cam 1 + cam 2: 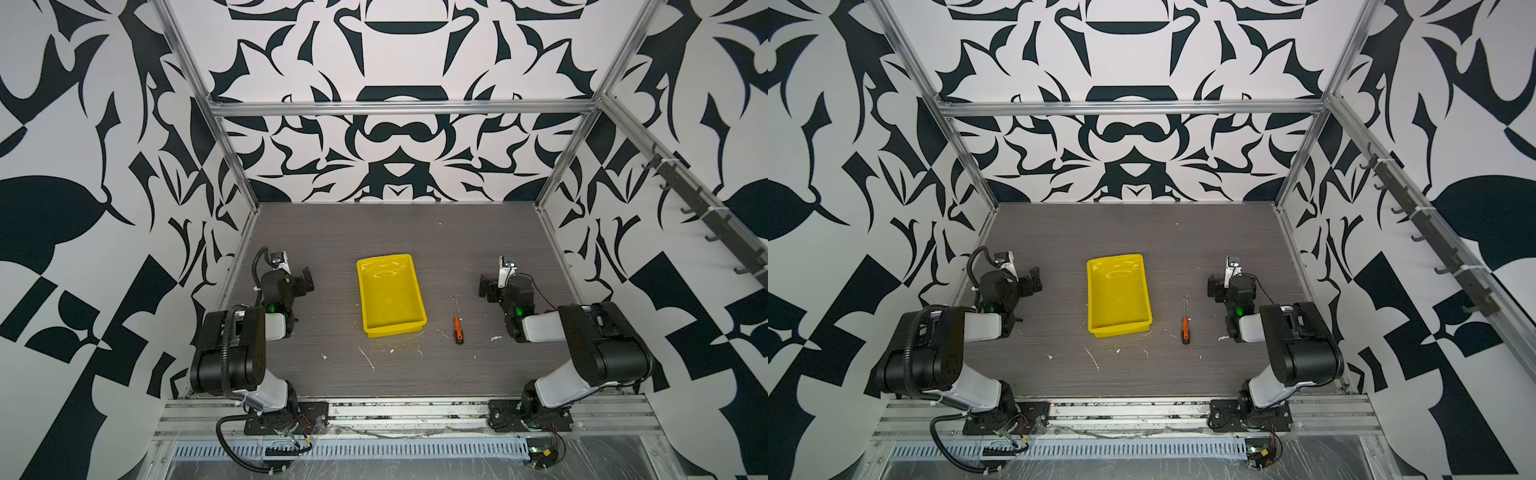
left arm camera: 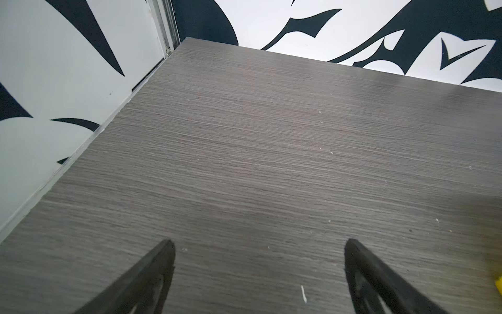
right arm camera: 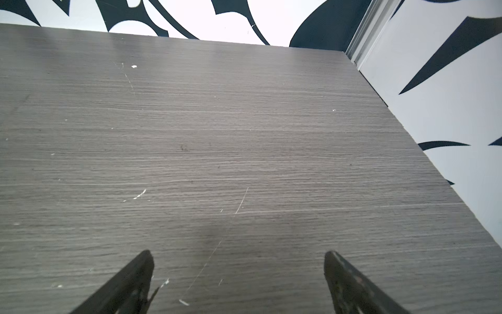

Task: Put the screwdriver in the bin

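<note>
on grey woodgrain table (image 1: pixel 395 232), white scuffs (image 1: pixel 368 359), black-and-white patterned walls (image 1: pixel 395 158)

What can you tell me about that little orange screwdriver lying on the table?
The screwdriver is small and slim, with an orange handle, a black end cap and a thin metal shaft. It lies flat on the grey wood-grain table, to the right of the yellow bin in both top views and apart from it. Its shaft points toward the back wall. Nothing but the table touches it.
</note>
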Available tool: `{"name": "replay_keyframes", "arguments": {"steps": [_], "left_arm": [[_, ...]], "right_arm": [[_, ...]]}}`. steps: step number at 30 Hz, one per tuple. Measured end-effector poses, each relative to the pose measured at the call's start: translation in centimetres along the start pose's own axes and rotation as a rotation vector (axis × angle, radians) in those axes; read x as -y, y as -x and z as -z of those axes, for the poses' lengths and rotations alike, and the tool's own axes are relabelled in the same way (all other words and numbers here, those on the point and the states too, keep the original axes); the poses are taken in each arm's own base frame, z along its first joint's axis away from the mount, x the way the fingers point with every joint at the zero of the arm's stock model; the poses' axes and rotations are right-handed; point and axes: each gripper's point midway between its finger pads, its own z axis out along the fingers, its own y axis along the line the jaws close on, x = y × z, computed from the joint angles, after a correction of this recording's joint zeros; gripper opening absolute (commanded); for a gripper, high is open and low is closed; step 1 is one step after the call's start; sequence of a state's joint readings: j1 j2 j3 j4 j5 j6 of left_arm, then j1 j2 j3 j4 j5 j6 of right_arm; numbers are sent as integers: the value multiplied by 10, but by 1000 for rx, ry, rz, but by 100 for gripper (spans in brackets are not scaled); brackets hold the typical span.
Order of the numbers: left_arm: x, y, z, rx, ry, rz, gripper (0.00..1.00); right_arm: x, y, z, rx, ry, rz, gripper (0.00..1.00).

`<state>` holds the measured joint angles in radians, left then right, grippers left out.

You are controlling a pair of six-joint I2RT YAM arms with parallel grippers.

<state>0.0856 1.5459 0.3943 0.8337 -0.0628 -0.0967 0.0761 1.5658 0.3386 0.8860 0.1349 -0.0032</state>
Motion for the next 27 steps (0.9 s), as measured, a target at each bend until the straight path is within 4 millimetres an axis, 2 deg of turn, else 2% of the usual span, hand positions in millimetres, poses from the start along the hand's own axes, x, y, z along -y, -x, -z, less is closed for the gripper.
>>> {"name": "replay_keyframes", "arguments": {"steps": [27], "left_arm": [[0, 0, 0, 1, 0, 0, 99]], "right_arm": [[-1, -2, 3, -26, 0, 7, 100]]}}
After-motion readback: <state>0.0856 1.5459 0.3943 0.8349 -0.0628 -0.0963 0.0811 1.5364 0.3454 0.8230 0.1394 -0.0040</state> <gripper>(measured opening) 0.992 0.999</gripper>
